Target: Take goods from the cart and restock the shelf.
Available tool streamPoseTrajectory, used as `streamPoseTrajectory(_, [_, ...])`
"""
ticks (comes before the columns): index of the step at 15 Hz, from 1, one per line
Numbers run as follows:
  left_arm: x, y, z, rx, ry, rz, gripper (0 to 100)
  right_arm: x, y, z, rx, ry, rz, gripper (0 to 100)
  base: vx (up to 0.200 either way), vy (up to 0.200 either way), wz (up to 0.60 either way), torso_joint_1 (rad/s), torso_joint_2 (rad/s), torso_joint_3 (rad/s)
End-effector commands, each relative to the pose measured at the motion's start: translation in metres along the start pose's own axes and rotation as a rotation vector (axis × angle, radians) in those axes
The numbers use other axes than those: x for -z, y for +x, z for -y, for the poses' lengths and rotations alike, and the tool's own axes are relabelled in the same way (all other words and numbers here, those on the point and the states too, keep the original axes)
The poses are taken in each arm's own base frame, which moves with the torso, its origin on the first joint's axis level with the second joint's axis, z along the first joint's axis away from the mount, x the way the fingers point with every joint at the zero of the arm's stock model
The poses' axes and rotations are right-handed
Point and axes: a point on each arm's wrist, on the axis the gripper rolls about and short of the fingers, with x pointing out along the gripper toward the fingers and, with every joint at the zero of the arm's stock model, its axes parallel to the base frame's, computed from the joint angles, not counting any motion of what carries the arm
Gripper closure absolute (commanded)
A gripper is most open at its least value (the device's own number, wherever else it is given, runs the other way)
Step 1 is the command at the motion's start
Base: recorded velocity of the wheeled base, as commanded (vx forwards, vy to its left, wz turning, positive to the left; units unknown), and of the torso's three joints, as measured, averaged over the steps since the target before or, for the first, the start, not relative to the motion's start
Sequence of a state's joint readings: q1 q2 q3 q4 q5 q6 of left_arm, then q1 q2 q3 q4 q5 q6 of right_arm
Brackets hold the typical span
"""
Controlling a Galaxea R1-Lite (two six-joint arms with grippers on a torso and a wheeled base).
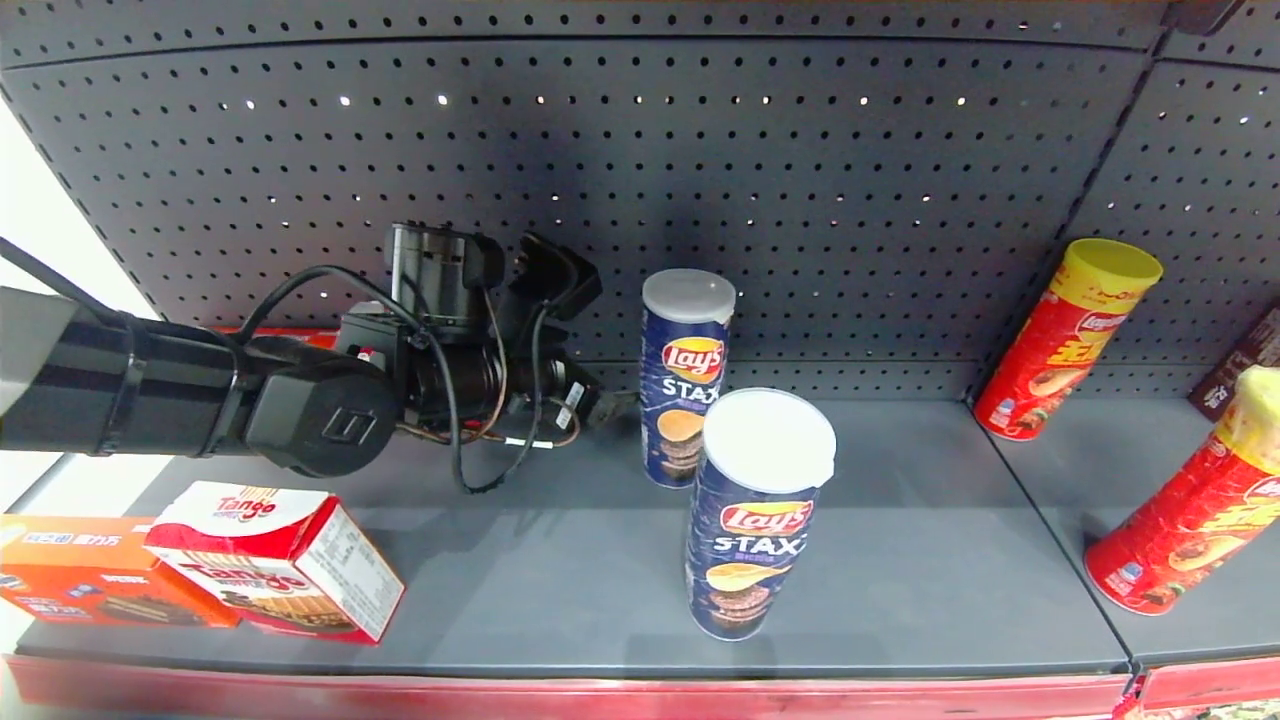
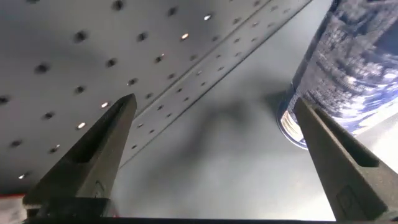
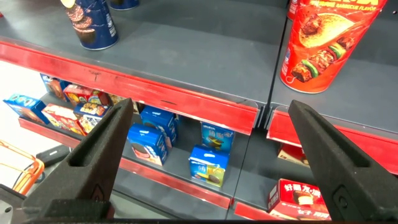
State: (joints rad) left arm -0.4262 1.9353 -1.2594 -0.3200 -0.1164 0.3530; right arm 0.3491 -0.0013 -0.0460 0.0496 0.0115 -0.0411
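Two blue chip cans stand upright on the grey shelf: one at the back, one nearer the front edge. My left gripper is on the shelf just left of the back can. In the left wrist view the left gripper is open with nothing between its fingers, and the back can stands just outside one finger. My right gripper hangs open and empty in front of the shelf's red edge, below the front blue can and a red can.
A red-and-white wafer box and an orange box lie at the shelf's front left. Red chip cans stand in the bay to the right, past a divider. The pegboard back wall is close behind. Lower shelves hold blue boxes.
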Motion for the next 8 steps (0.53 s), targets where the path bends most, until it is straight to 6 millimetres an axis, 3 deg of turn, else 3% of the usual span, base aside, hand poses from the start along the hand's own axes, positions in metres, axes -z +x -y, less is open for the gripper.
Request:
streamPoseTrajectory(1, [0.0004,0.0055,0.0060,0.017,0.004,-0.003,0,-0.0001,0.0001,0.0000,-0.001,0.000,-0.001,0,0.000,0.000,0.00,0.000,0.00,0.000])
streamPoseTrajectory(8, [0.0029,0.0099,0.0077,0.022,0.003,-0.009,0,-0.0001,0.0001,0.0000,-0.001,0.000,-0.001,0,0.000,0.000,0.00,0.000,0.00,0.000])
